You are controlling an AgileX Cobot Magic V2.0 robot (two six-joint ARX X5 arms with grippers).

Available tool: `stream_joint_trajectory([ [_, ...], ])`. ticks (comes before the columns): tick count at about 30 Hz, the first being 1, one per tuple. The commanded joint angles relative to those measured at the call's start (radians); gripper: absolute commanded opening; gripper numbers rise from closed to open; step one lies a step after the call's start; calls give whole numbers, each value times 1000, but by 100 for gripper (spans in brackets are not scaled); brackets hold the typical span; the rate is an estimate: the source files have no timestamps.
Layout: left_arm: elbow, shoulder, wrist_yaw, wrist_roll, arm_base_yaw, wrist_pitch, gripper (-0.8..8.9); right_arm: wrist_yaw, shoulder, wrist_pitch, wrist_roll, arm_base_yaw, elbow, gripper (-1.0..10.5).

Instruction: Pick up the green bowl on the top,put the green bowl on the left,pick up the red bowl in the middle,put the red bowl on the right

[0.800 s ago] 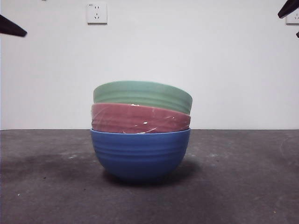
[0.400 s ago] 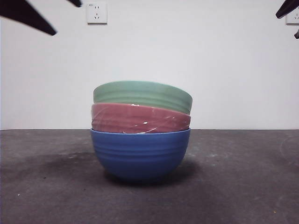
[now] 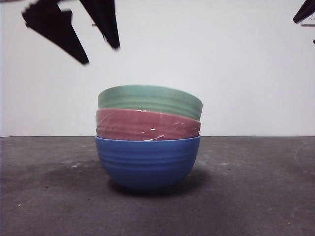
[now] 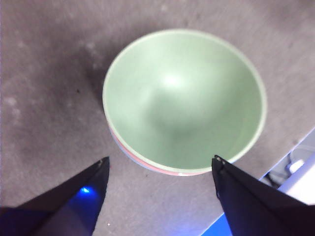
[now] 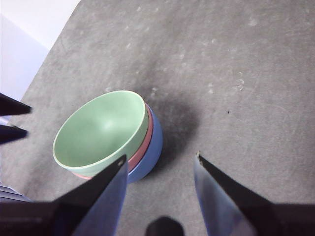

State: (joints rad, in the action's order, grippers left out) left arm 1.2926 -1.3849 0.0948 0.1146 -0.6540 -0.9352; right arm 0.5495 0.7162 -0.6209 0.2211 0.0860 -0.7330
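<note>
Three bowls stand stacked at the middle of the table. The green bowl (image 3: 150, 101) is on top, slightly tilted, and the red bowl (image 3: 147, 125) is nested under it. My left gripper (image 3: 101, 55) hangs open and empty, above and to the left of the stack. In the left wrist view the green bowl (image 4: 184, 98) lies ahead of my open left gripper (image 4: 160, 160), with a thin strip of the red bowl's rim (image 4: 147, 166) below it. My right gripper (image 5: 160, 157) is open and empty, raised off to the right of the stack.
The blue bowl (image 3: 147, 162) bears the stack on the dark grey table (image 3: 256, 187). A white wall stands behind. The right arm shows as a black tip (image 3: 304, 11) at the top right corner. The table top surrounds the bowls in the left wrist view.
My left gripper has come in from the top left corner, down and to the right toward the stack. The bowls and the right arm have not moved.
</note>
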Motion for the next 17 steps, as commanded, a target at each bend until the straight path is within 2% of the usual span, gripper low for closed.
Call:
stream_joint_trajectory([
  [1, 0, -56, -29, -11, -13, -2, 345, -1, -1, 3, 6, 3, -3, 222],
  [5, 0, -122, -69, -11, -14, 7, 345, -1, -1, 2, 6, 3, -3, 222],
  [14, 0, -185, -70, -10, -24, 40, 339, -2, -1, 2, 6, 3, -3, 221],
  [15, 0, -185, -79, -10, -24, 41, 294, -2, -1, 2, 6, 3, -3, 221],
  [17, 0, -185, -95, -10, -25, 41, 108, -2, -1, 2, 6, 3, -3, 221],
])
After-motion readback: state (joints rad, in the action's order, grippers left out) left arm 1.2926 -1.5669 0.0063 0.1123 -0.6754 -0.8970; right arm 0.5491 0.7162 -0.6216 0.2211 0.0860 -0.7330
